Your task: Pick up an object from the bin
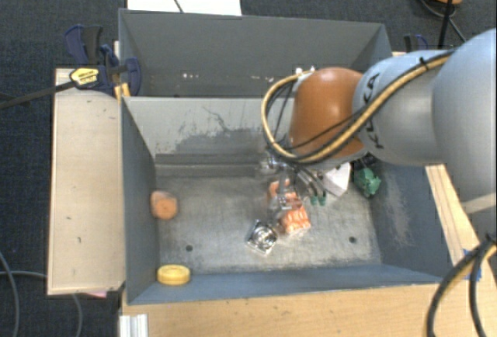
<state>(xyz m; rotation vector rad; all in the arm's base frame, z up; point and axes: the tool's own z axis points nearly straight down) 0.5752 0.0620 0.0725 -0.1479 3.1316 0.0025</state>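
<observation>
The gripper (289,202) hangs low in the bin (140,172). I cannot tell if it is open or closed. Right under it lies an orange and white thing (297,222), with a shiny silver thing (262,237) just beside that. The gripper might catch both, then one could slip and fall. A green thing (368,182) sits farther off, toward the arm.

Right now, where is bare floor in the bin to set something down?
Bare floor: between the orange lump and the shiny silver piece, and right of the yellow disc along the front wall. Crowded around the gripper: orange-and-white thing, green piece.
</observation>
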